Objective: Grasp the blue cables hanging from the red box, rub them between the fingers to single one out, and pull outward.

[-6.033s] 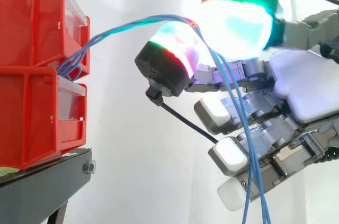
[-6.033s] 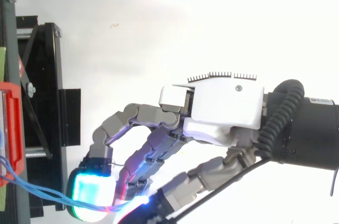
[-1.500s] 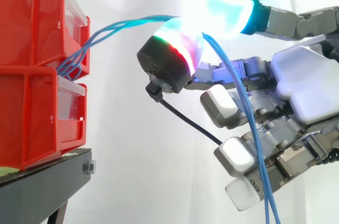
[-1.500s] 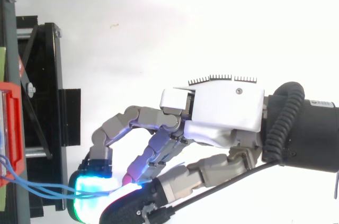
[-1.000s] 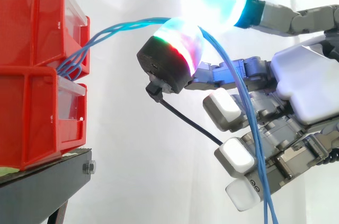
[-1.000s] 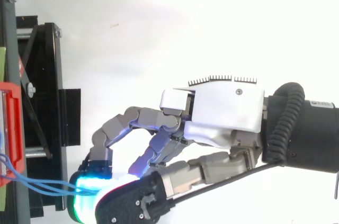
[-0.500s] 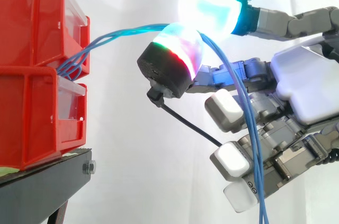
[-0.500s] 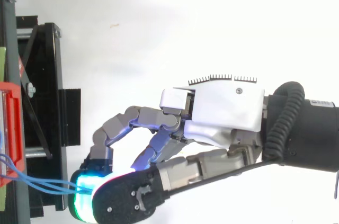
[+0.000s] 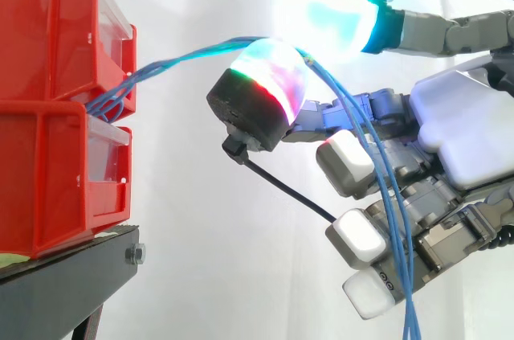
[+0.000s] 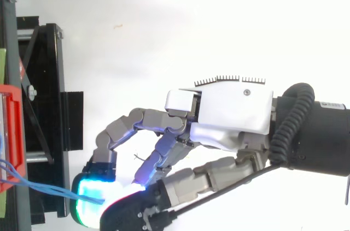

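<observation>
Cables: A bundle of blue cables (image 9: 185, 55) leaves the front of the red box (image 9: 48, 115) at the seam between its upper and lower bins. It arcs up and away from the box, crosses a glowing fingertip, then drops in loose strands past the other fingers to the bottom of the side view.
Grip: The hand (image 9: 466, 139) has its thumb pad (image 9: 329, 14), lit cyan and green, pressed down over a finger pad (image 9: 269, 83) lit white, red and green, with the cables caught between the two. The other fingers are half-curled below and grip nothing; the strands merely hang across them.
Done: The grasp looks made. From above, the cables (image 10: 44, 188) run taut-looking from the box straight into the lit pads.
Left: Several strands appear to pass through the pinch together, so singling one out seems unfinished, and the outward pull has yet to follow.
Box and stand: The box sits at the front edge of the black stand (image 9: 64, 276), well apart from the hand.
Backdrop: A white curtain (image 9: 201, 235) hangs behind.
</observation>
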Tool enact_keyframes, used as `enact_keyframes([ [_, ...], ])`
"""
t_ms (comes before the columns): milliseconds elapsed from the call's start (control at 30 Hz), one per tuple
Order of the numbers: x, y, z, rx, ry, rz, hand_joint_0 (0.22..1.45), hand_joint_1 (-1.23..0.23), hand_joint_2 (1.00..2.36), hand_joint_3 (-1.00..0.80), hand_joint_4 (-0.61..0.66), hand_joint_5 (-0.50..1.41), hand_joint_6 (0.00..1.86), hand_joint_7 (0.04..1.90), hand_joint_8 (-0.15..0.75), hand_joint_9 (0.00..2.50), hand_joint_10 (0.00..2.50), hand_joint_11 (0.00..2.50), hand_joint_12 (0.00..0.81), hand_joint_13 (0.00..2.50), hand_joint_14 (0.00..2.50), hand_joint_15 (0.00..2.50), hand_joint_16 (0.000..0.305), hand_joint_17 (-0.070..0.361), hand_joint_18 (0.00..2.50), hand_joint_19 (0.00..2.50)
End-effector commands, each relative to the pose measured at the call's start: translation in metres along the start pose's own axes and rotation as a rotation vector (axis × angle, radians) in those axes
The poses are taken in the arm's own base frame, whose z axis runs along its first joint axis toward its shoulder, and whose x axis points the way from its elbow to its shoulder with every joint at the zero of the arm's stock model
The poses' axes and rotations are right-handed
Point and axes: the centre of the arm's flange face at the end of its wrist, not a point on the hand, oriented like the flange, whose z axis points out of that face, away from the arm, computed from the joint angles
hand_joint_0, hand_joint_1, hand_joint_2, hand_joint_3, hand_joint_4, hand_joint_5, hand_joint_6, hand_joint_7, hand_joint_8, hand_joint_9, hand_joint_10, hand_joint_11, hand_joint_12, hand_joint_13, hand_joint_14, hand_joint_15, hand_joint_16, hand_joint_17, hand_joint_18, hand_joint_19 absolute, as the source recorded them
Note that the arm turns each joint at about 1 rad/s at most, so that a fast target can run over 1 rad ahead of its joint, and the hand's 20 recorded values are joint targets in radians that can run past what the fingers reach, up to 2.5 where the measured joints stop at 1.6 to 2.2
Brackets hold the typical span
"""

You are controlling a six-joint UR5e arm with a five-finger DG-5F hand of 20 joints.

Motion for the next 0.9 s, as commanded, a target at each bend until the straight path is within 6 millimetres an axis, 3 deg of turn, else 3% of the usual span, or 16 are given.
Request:
enact_keyframes([
  [0, -0.0001, 0.0001, 0.0000, 0.000, 0.000, 0.000, 0.63, -0.88, 1.02, -0.16, -0.28, -0.14, 0.87, 0.91, 0.203, 0.97, 0.02, 0.57, 0.356, 0.77, 0.02, 0.48, 0.052, 0.118, 0.58, 0.45],
  [133, -0.0003, -0.0006, -0.0001, 0.001, -0.001, -0.001, 0.69, -0.94, 1.02, -0.25, -0.32, -0.15, 0.87, 0.97, 0.175, 0.93, 0.01, 0.56, 0.341, 0.76, 0.02, 0.47, 0.050, 0.112, 0.63, 0.44],
  [233, -0.0001, 0.0001, 0.0000, 0.000, 0.000, 0.000, 0.75, -0.98, 1.00, -0.50, -0.35, -0.16, 0.88, 0.93, 0.149, 0.88, 0.02, 0.53, 0.327, 0.73, 0.02, 0.44, 0.048, 0.109, 0.67, 0.41],
  [300, -0.0001, -0.0002, -0.0003, 0.003, 0.000, -0.001, 0.73, -0.98, 1.00, -0.50, -0.32, -0.16, 0.88, 0.85, 0.146, 0.86, 0.01, 0.53, 0.325, 0.72, 0.02, 0.44, 0.048, 0.108, 0.68, 0.41],
  [400, -0.0001, -0.0002, -0.0003, 0.003, 0.000, -0.001, 0.64, -0.98, 1.00, -0.50, -0.27, -0.15, 0.87, 0.88, 0.146, 0.87, 0.01, 0.53, 0.323, 0.72, 0.02, 0.44, 0.048, 0.107, 0.68, 0.42],
  [467, -0.0001, -0.0002, -0.0003, 0.003, 0.000, -0.001, 0.47, -0.91, 1.00, -0.50, -0.24, -0.14, 0.88, 0.84, 0.187, 0.92, 0.01, 0.54, 0.354, 0.73, 0.02, 0.45, 0.054, 0.121, 0.68, 0.45],
  [567, -0.0001, -0.0002, -0.0003, 0.003, 0.000, -0.001, 0.42, -0.81, 1.00, -0.50, -0.23, -0.13, 0.88, 0.82, 0.211, 0.95, 0.01, 0.52, 0.377, 0.74, 0.02, 0.46, 0.059, 0.132, 0.68, 0.46],
  [867, -0.0013, -0.0001, -0.0003, 0.004, -0.002, -0.001, 0.42, -0.54, 1.00, -0.50, -0.23, -0.11, 0.84, 0.87, 0.228, 1.01, 0.01, 0.51, 0.385, 0.74, 0.02, 0.47, 0.061, 0.136, 0.63, 0.50],
])
